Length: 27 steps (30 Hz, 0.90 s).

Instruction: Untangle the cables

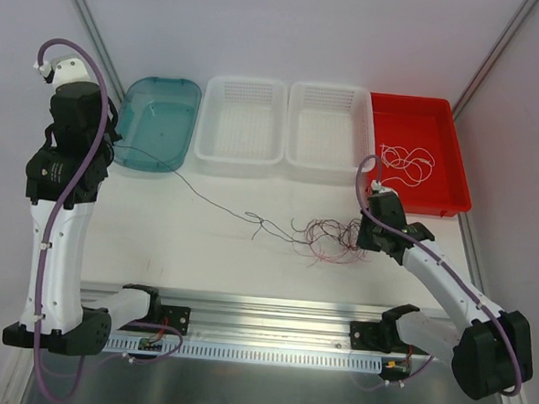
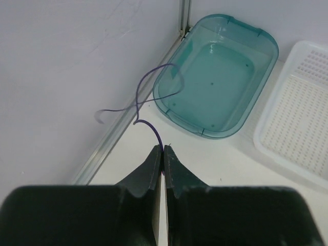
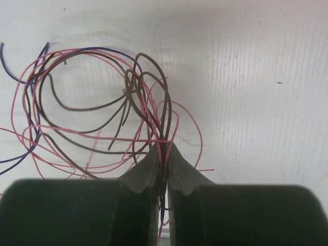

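A tangle of pink and brown cables [image 1: 327, 238] lies on the white table right of centre. My right gripper [image 1: 362, 237] is at its right edge. In the right wrist view it [image 3: 163, 146] is shut on several brown and pink strands of the tangle [image 3: 92, 102]. A thin dark purple cable [image 1: 206, 198] runs from the tangle up and left to my left gripper [image 1: 114, 145], which is raised beside the teal bin [image 1: 160, 122]. In the left wrist view that gripper [image 2: 163, 150] is shut on the purple cable [image 2: 154, 130]. White cables [image 1: 406, 163] lie in the red bin [image 1: 455, 168].
Two white perforated baskets [image 1: 242, 122] [image 1: 327, 128] stand between the teal and red bins along the back. The teal bin [image 2: 215, 77] and a basket [image 2: 297, 128] show in the left wrist view. A metal rail [image 1: 271, 330] runs along the near edge. Walls close both sides.
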{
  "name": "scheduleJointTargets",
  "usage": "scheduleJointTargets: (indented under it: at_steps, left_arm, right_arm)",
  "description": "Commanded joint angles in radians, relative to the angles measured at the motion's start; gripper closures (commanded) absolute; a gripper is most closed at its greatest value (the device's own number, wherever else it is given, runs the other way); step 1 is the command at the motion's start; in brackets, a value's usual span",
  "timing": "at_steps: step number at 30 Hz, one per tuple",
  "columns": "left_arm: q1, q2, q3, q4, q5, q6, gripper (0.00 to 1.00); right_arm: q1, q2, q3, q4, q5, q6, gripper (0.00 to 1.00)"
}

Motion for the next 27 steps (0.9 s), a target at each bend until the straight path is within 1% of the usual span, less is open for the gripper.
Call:
scheduleJointTargets:
  at_steps: [1,3,5,7,8,11,12,13,16,17,19,20,21,24,26,27]
  left_arm:
    - [0.008,-0.003,-0.007,-0.011,0.045,0.015,1.00]
    - [0.008,-0.016,-0.059,-0.010,0.114,-0.001,1.00]
    - [0.008,-0.035,-0.121,-0.007,0.113,-0.002,1.00]
    - [0.010,-0.046,-0.183,-0.005,0.070,0.007,1.00]
    - [0.008,-0.057,-0.203,-0.007,0.073,0.008,1.00]
    - [0.008,-0.086,-0.303,0.005,0.142,-0.013,1.00]
    - [0.008,-0.092,-0.333,0.013,0.150,-0.016,1.00]
    - [0.008,-0.097,-0.402,0.021,0.136,-0.018,1.00]
    - [0.014,-0.086,-0.485,0.033,0.072,-0.024,1.00]
    - [0.040,-0.073,-0.520,0.035,0.035,-0.034,1.00]
    - [0.077,-0.062,-0.551,0.047,0.030,-0.039,1.00]
    - [0.123,-0.050,-0.556,0.055,0.027,-0.041,1.00]
    - [0.138,-0.043,-0.557,0.061,0.018,-0.044,1.00]
    - [0.180,-0.020,-0.550,0.079,-0.042,-0.067,1.00]
    - [0.209,-0.008,-0.541,0.098,-0.045,-0.076,1.00]
    - [0.249,-0.005,-0.542,0.107,-0.042,-0.079,1.00]
  right_arm:
    - [-0.023,-0.090,0.021,-0.056,-0.021,-0.032,0.91]
    - [-0.025,-0.118,0.033,-0.071,-0.028,-0.047,0.91]
    - [-0.029,-0.124,0.062,-0.101,-0.022,-0.055,0.91]
    - [-0.035,-0.130,0.091,-0.117,-0.024,-0.061,0.91]
    - [-0.035,-0.136,0.100,-0.123,-0.043,-0.064,0.91]
    - [-0.035,-0.158,0.128,-0.131,-0.088,-0.081,0.91]
    - [-0.035,-0.164,0.136,-0.137,-0.097,-0.083,0.92]
    - [-0.035,-0.170,0.146,-0.145,-0.091,-0.090,0.98]
    - [-0.044,-0.190,0.212,-0.206,-0.042,-0.116,0.99]
    - [-0.051,-0.210,0.229,-0.236,-0.018,-0.124,0.99]
    - [-0.078,-0.234,0.287,-0.266,0.002,-0.141,0.99]
    - [-0.090,-0.260,0.309,-0.293,0.009,-0.139,0.99]
    - [-0.113,-0.273,0.345,-0.306,0.009,-0.164,0.99]
    - [-0.152,-0.322,0.393,-0.324,-0.010,-0.173,0.99]
    - [-0.167,-0.339,0.432,-0.329,-0.024,-0.172,0.99]
    - [-0.178,-0.353,0.444,-0.329,-0.027,-0.172,0.99]
